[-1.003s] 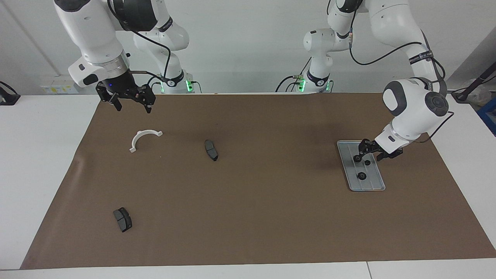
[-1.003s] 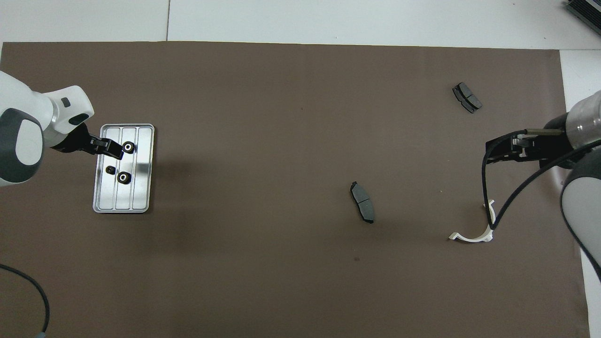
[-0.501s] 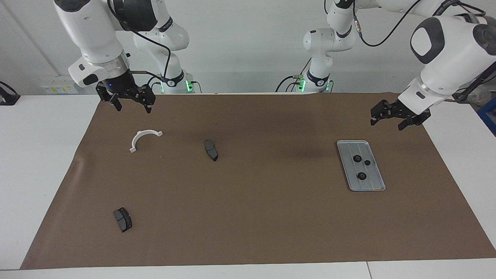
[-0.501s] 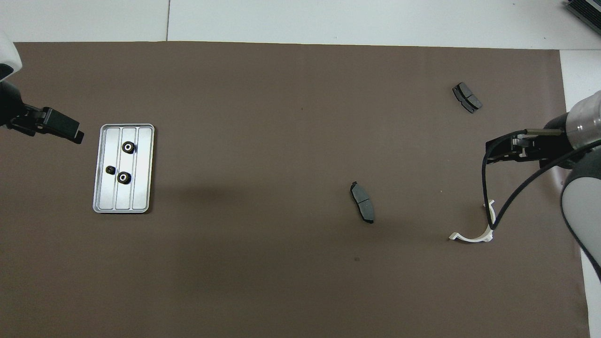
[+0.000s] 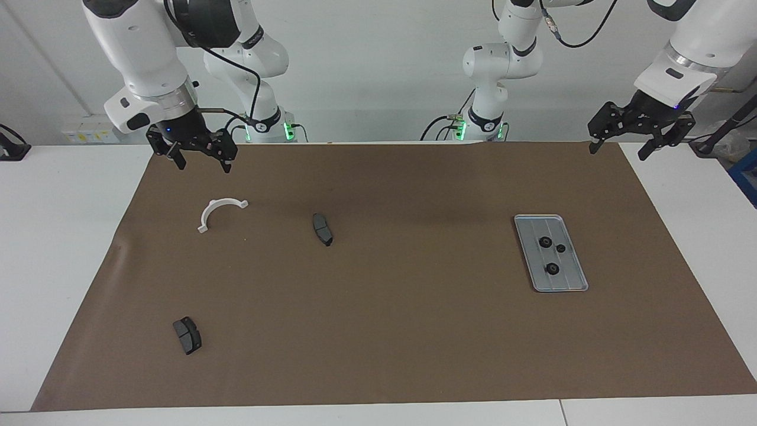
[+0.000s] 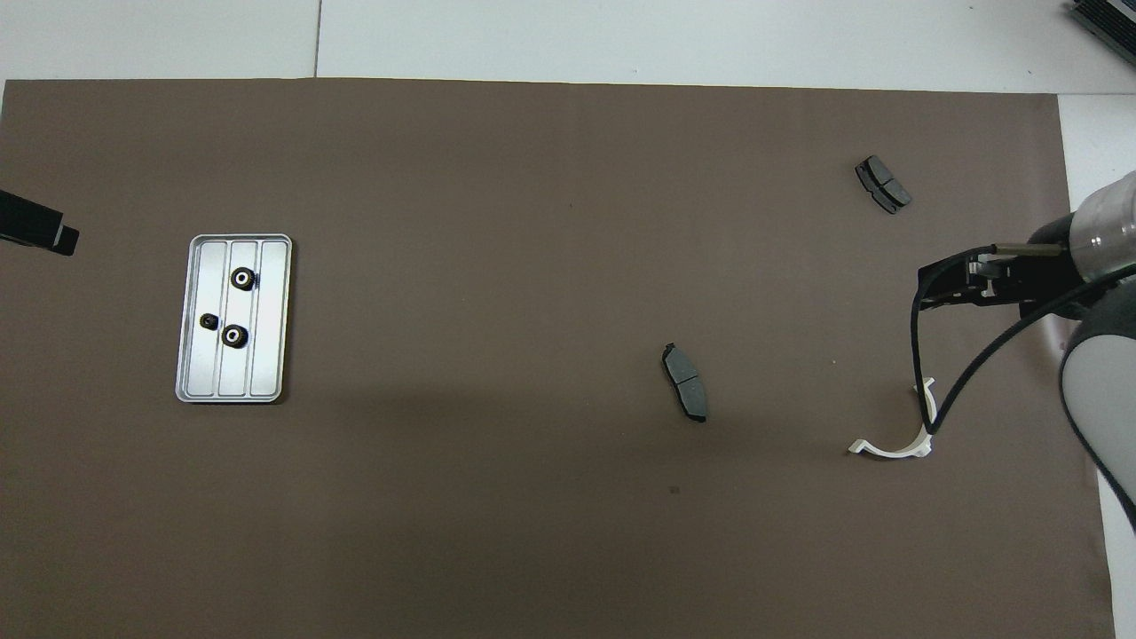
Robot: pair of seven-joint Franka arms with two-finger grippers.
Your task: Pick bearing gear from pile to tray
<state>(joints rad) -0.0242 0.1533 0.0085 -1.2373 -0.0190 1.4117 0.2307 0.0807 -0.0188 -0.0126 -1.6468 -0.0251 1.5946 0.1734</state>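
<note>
In the facing view, the left gripper [image 5: 641, 137] hangs open and empty over the mat's edge, and the right gripper [image 5: 198, 155] waits open above the white bracket [image 5: 220, 212]. In the overhead view, three black gears [image 6: 240, 279] lie on the tray [image 6: 269, 364], toward the left arm's end of the table.

In the frame's left half we see the silver tray [image 6: 272, 319] carrying three black gears [image 6: 241, 279]; two grey pads [image 6: 684, 382] and a white bracket [image 6: 896, 446] lie scattered across the right half.
</note>
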